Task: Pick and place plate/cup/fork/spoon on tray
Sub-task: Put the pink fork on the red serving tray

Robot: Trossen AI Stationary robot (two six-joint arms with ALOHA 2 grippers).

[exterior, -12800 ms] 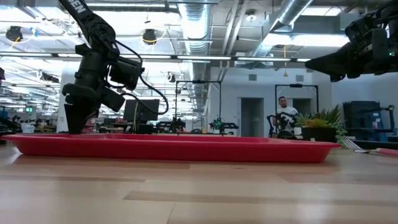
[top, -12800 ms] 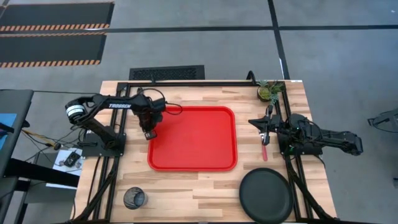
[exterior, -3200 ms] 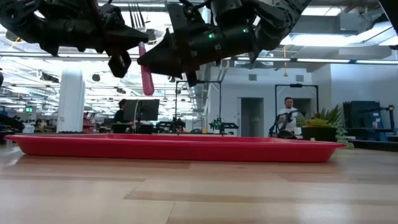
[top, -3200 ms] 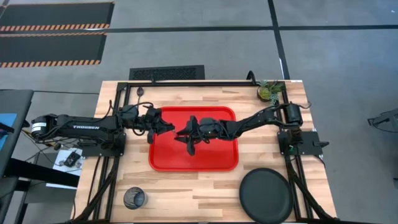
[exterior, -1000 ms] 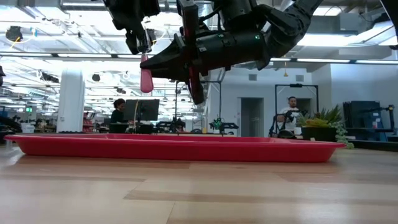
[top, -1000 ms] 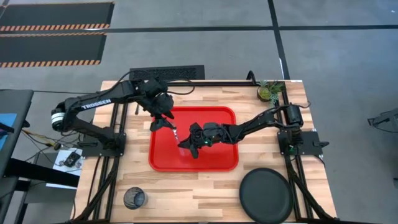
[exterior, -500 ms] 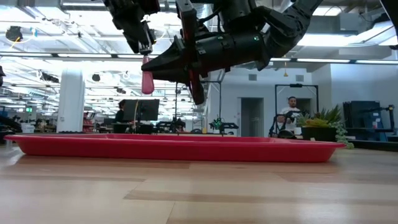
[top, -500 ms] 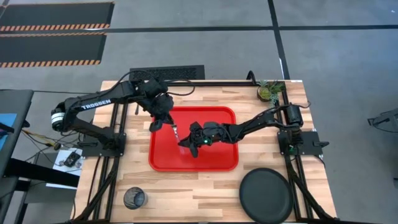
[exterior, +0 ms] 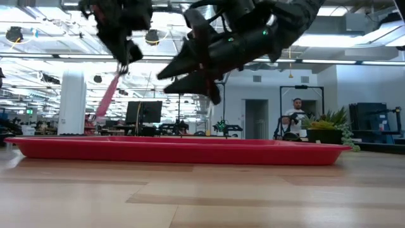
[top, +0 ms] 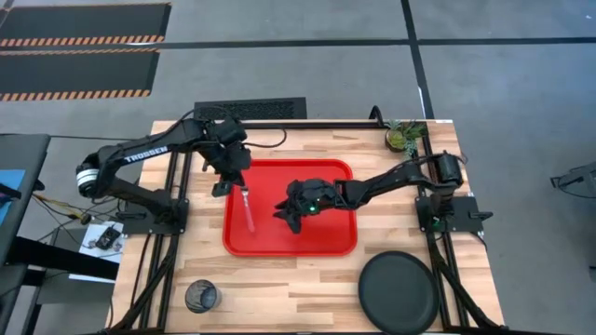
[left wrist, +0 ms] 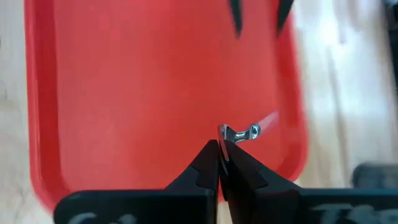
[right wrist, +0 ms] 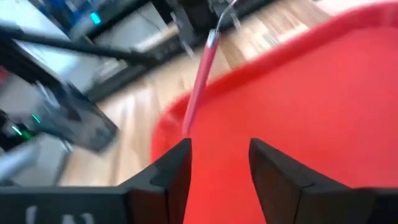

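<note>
The fork (top: 246,207) hangs from the left gripper (top: 223,183), whose jaws are clenched on its tine end, over the left part of the red tray (top: 326,237). Its long axis slants: the red handle trails down from the jaws toward the near side of the tray, and in the low view the fork (exterior: 106,96) is tilted well above the tray (exterior: 190,154), touching nothing. To set it down, the left arm most likely has to lower and release; it is the arm that matters here.

The right gripper (top: 291,211) hovers over the tray's middle, just to the right of the fork, with its jaws released and nothing between them.

The tines are hard to make out; only a silvery bit shows at the jaw tips in the left wrist view.

The cup (top: 199,297) stands at the near left of the tabletop (top: 279,288) and the plate (top: 399,292) at the near right, both off the tray. I cannot find the spoon.
</note>
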